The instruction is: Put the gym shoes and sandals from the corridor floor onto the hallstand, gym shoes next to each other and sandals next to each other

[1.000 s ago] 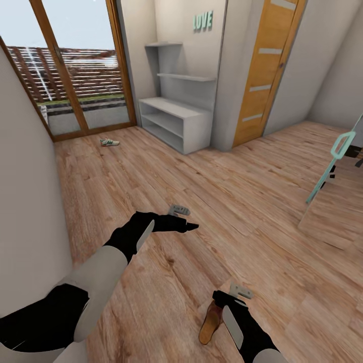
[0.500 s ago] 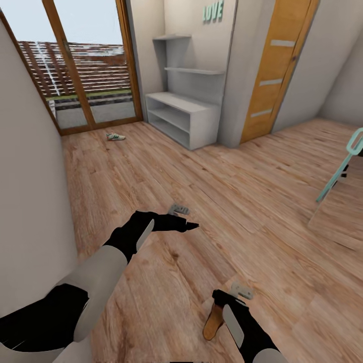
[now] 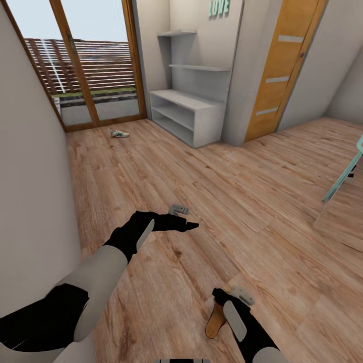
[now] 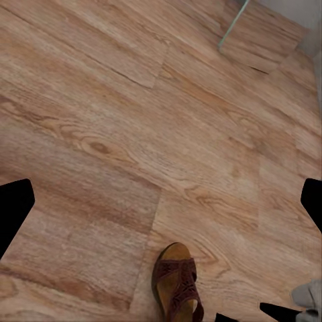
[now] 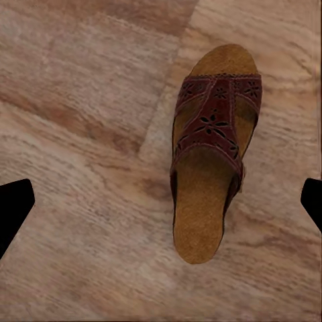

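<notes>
Head view: rack at 12 o'clock, gym shoe on floor at 11, sandal under right gripper, poised for pickup. Left wrist: left gripper spread wide, idle, sandal at 6. Right wrist: right gripper spread wide above sandal, not touching.

Brown sandal with cut-out maroon strap; light wood-grain floor.

Left arm outstretched forward, fingers spread apart; right arm low, fingers likewise parted.
</notes>
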